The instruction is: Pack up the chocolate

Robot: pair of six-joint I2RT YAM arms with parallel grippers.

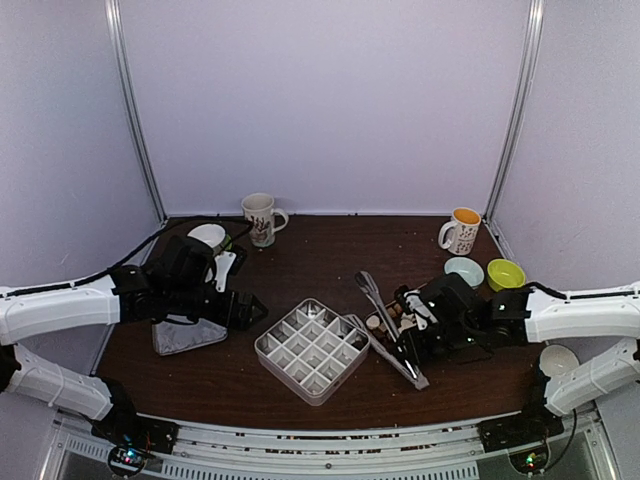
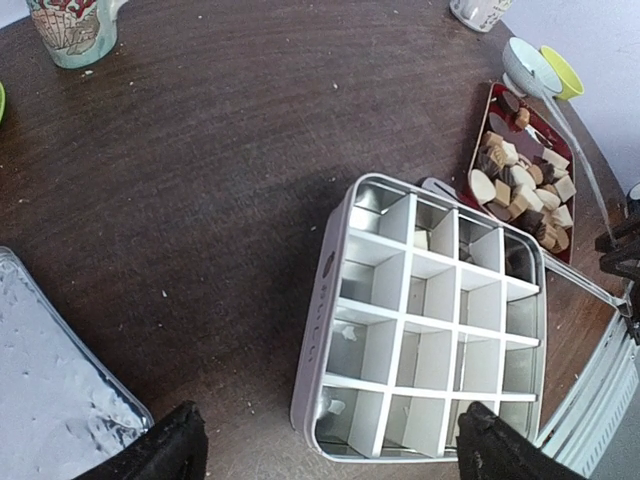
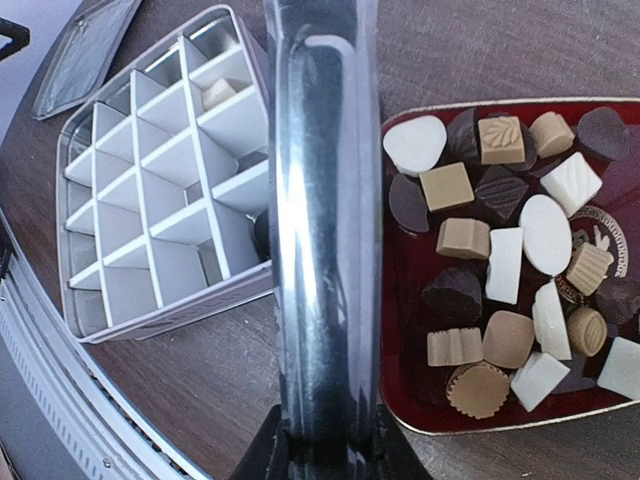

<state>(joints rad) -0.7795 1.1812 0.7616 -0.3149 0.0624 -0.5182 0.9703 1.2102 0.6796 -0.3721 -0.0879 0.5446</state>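
landmark for all positions: open silvery tin box with a white sixteen-cell divider (image 3: 180, 312), sitting between the two arms. the chocolate (image 3: 500, 260), a heap of small dark brown, tan and white pieces, lies in a shallow dark red tray with a pale rim (image 3: 405, 350) just beside the tin box on its right-arm side, close enough that each transfer is short. one tan piece (image 3: 218, 93) sits in an edge cell next to a corner cell of the tin box; a dark shape in a cell at the tray-side edge may be a second piece, half hidden, cannot confirm; the other cells look empty, so packing is judged barely begun. long polished metal tongs (image 3: 320, 200) run along the gap between tin box and tray. right gripper (image 3: 325, 450) has its two dark fingers pressed in on either side of the tongs' handle end, i.e. clamped on the tongs; presumably the pieces are too small and closely packed for bare fingers. whether the tongs are off the table cannot be told. left gripper (image 2: 330, 458) hangs above the tin box's left-arm side with jaws spread wide and nothing between them, looking down into the cells, probably placed to steady the tin box. flat silver lid (image 2: 50, 380) lies apart from the tin box on the left-arm side, clear of the transfer path
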